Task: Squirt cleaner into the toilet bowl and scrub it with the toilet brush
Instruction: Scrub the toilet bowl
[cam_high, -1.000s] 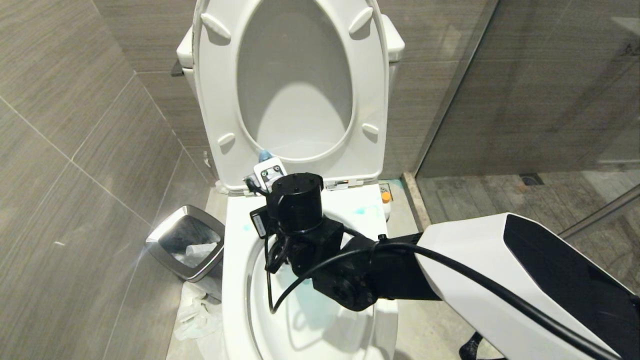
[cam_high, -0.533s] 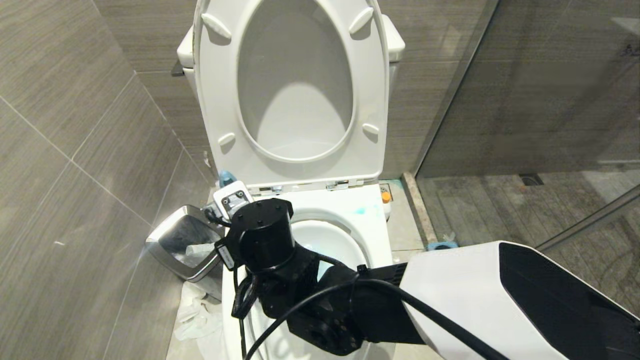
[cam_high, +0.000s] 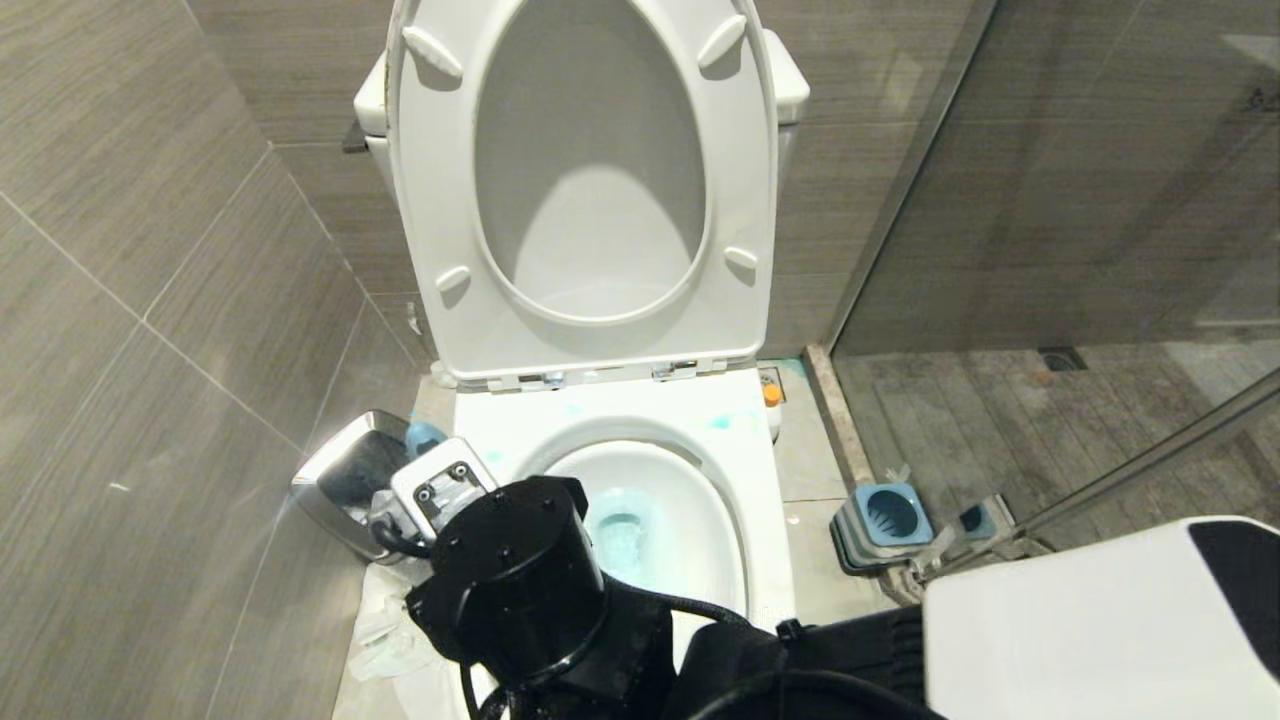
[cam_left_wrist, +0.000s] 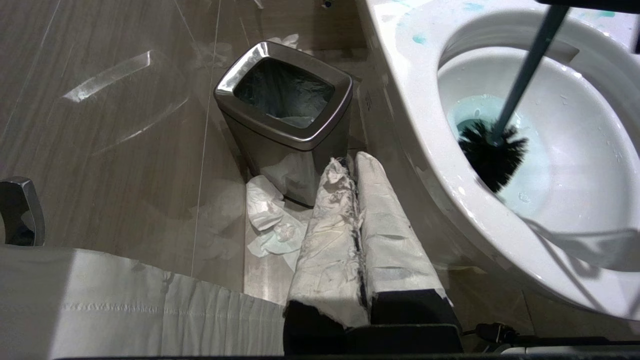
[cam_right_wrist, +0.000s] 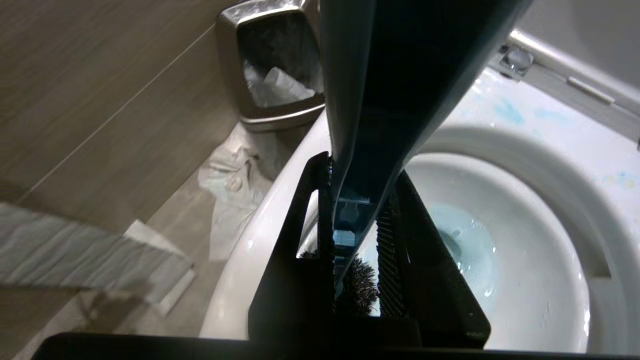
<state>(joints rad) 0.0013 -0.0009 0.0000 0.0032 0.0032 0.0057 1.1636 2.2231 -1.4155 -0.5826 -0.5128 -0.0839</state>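
Two fingers of the right gripper (cam_right_wrist: 357, 240) pinch the dark blue handle of the toilet brush (cam_left_wrist: 492, 152), which runs between them down into the toilet bowl (cam_high: 740, 520). The brush's black bristle head sits low inside the bowl, at the near-left side of the blue-tinted water, close against the inner wall. In the head view the right arm reaches in from the lower right, its black wrist over the bowl's near-left rim, and the blue top of the handle shows just beyond the wrist camera. Blue smears of cleaner mark the flat white ledge behind the opening, and the seat and lid stand raised against the tank.

The brush's holder (cam_high: 885, 520), square with a blue cup, stands on the floor to the right of the toilet, beside the glass shower partition. The cleaner (cam_high: 771, 398) stands farther back on the floor on that same side, only its orange cap and a bit of white showing past the toilet.

A steel-rimmed bin (cam_left_wrist: 285, 117) stands on the floor to the left of the toilet, with crumpled paper (cam_left_wrist: 270, 220) lying near it. The left gripper (cam_left_wrist: 357, 235), wrapped in white, hangs low on that side with its fingers pressed together, holding nothing.
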